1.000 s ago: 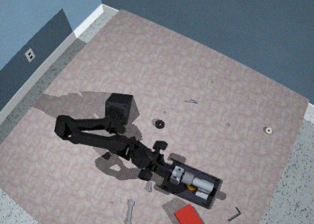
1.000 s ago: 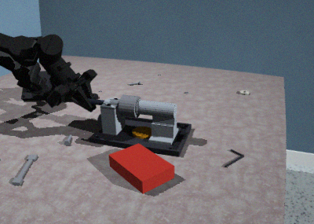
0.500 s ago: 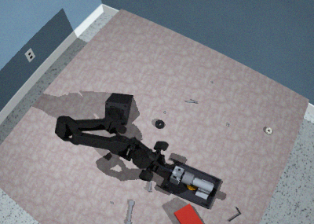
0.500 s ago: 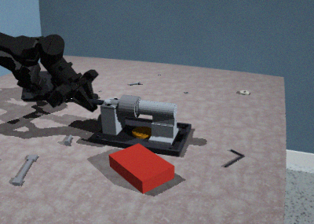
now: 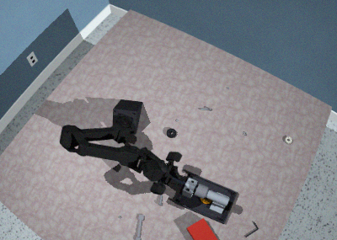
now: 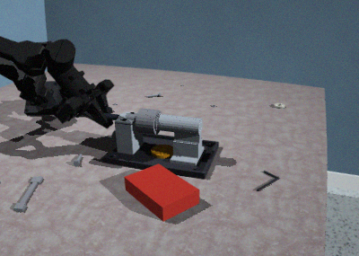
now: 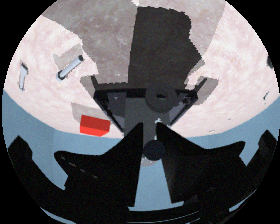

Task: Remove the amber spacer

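Where the frame's lower middle shows a black base tray (image 6: 207,166), sits the grey housing block (image 6: 186,132) with the shaft (image 6: 116,116) poking from the small support block (image 6: 125,136) at its left end. Amber spacer (image 6: 161,151) lying flat on the tray beneath the housing, apparently already dropped. Black gripper (image 6: 108,117) reaching in from the left, jaws nearly shut and clamped on the shaft's end. Judged step: pushing the shaft home. Next move calls for a straight, level push, then opening and backing clear. Nearby: red block (image 6: 162,191) in front, bolt (image 6: 27,194) lower left, hex key (image 6: 267,180) lower right.
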